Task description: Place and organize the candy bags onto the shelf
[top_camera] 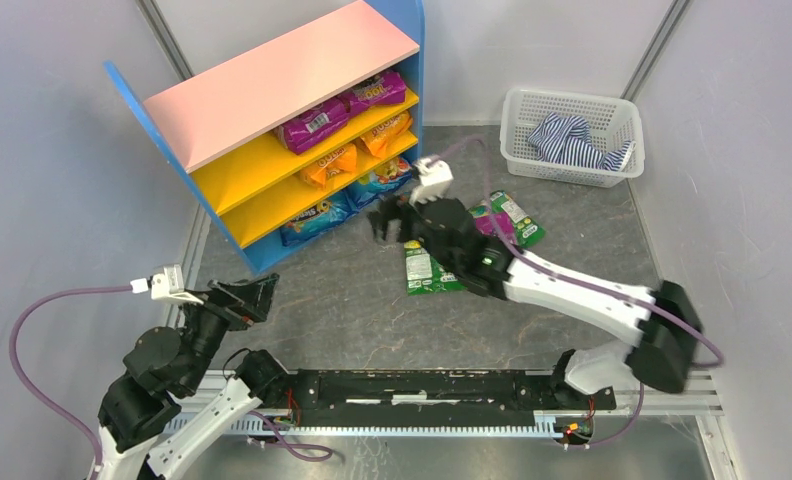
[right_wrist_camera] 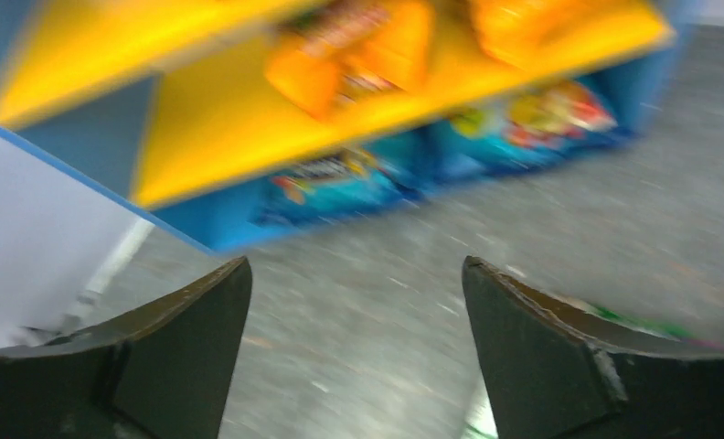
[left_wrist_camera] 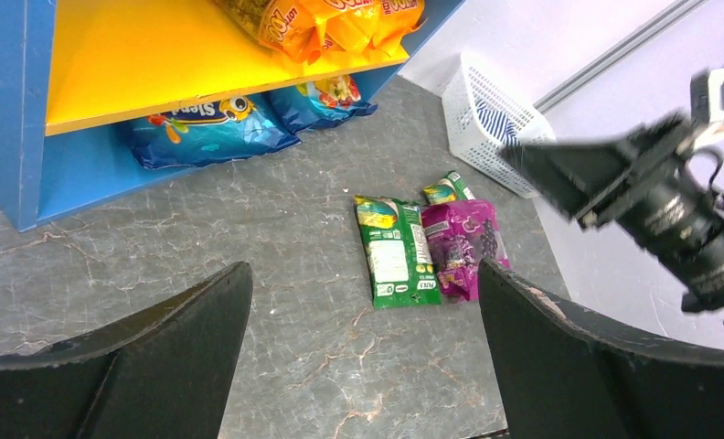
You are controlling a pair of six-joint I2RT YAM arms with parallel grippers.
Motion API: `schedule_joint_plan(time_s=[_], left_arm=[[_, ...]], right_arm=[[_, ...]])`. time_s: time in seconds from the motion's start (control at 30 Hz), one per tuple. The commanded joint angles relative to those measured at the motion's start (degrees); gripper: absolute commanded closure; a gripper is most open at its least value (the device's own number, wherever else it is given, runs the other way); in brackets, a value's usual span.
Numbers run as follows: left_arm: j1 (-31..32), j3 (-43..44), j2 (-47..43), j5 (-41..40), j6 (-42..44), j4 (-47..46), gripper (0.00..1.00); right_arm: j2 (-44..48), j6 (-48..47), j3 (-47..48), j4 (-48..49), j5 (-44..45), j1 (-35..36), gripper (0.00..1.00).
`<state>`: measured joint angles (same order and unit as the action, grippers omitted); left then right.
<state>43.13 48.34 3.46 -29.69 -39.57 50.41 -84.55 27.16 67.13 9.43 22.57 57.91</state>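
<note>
The shelf (top_camera: 272, 80) stands at the back left. It holds purple candy bags (top_camera: 342, 112) on the upper board, orange ones (top_camera: 357, 152) on the middle board and blue ones (top_camera: 337, 205) at the bottom. On the floor lie a green bag (top_camera: 427, 268), a purple bag (top_camera: 490, 222) and a second green bag (top_camera: 519, 218). My right gripper (top_camera: 384, 222) hovers open and empty in front of the shelf's bottom level, just left of those floor bags. The right wrist view is blurred; its open jaws face the blue bags (right_wrist_camera: 340, 183). My left gripper (top_camera: 257, 293) is open and empty, near its base.
A white mesh basket (top_camera: 572, 135) with a striped blue-white cloth (top_camera: 572, 140) stands at the back right. Grey walls close in both sides. In the left wrist view the right arm (left_wrist_camera: 660, 206) reaches across above the floor bags (left_wrist_camera: 395, 251).
</note>
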Motion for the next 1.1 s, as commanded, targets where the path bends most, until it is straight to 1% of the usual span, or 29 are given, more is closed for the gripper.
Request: schedule_joint_plan(time_s=[0.0, 0.03, 0.07, 0.17, 0.23, 0.3, 0.4, 0.47, 0.53, 0.6, 0.73, 0.87, 0.93, 1.07], left_arm=[[0.1, -0.39, -1.36, 0.56, 0.14, -2.64, 0.02], [0.11, -0.41, -1.43, 0.82, 0.26, -2.76, 0.02], [0.11, -0.48, -1.44, 1.07, 0.42, -3.0, 0.02], [0.11, -0.57, -1.1, 2.16, 0.87, -3.49, 0.02], [0.11, -0.57, -0.93, 2.66, 1.14, -3.69, 0.02], [0.11, -0.64, -0.88, 3.02, 1.33, -3.82, 0.02], [0.13, -0.69, -0.98, 3.23, 1.43, -3.97, 0.02], [0.15, -0.7, -1.1, 3.17, 1.38, -3.92, 0.02], [0.11, -0.79, -1.41, 2.99, 1.34, -3.85, 0.02], [0.15, -0.79, -1.44, 2.89, 1.26, -3.83, 0.02], [0.12, -0.74, -1.44, 2.63, 1.1, -3.81, 0.02], [0.11, -0.66, -1.53, 2.45, 1.03, -3.68, 0.02], [0.1, -0.69, -1.36, 2.49, 1.08, -3.67, 0.01], [0.11, -0.7, -1.0, 2.7, 1.08, -3.75, 0.02]], right_arm=[[14.15, -5.59, -13.22, -17.02, 11.36, -2.35, 0.04], [17.73, -3.92, -16.7, -19.63, 13.26, -2.89, 0.02], [20.86, -2.39, -19.63, -21.63, 13.86, -3.49, 0.02], [30.11, 3.34, -27.63, -26.3, 11.83, -6.77, 0.02], [35.04, 7.09, -31.85, -27.03, 9.32, -9.08, 0.02], [39.12, 12.81, -34.67, -29.0, 8.89, -11.27, 0.02], [44.14, 23.04, -38.23, -32.7, 12.49, -13.34, 0.02], [46.71, 27.96, -40.72, -32.35, 13.44, -14.72, 0.02], [48.24, 30.67, -43.05, -29.48, 13.04, -16.31, 0.02], [48.13, 31.07, -44.66, -25.61, 11.25, -17.99, 0.02], [42.75, 32.08, -44.84, -21.75, 6.46, -21.87, 0.02], [38.28, 31.62, -47.49, -14.9, 0.41, -26.25, 0.02], [38.62, 32.02, -50.84, -10.1, -1.0, -27.97, 0.02], [41.99, 34.63, -59.94, 3.51, -1.52, -30.3, 0.02]])
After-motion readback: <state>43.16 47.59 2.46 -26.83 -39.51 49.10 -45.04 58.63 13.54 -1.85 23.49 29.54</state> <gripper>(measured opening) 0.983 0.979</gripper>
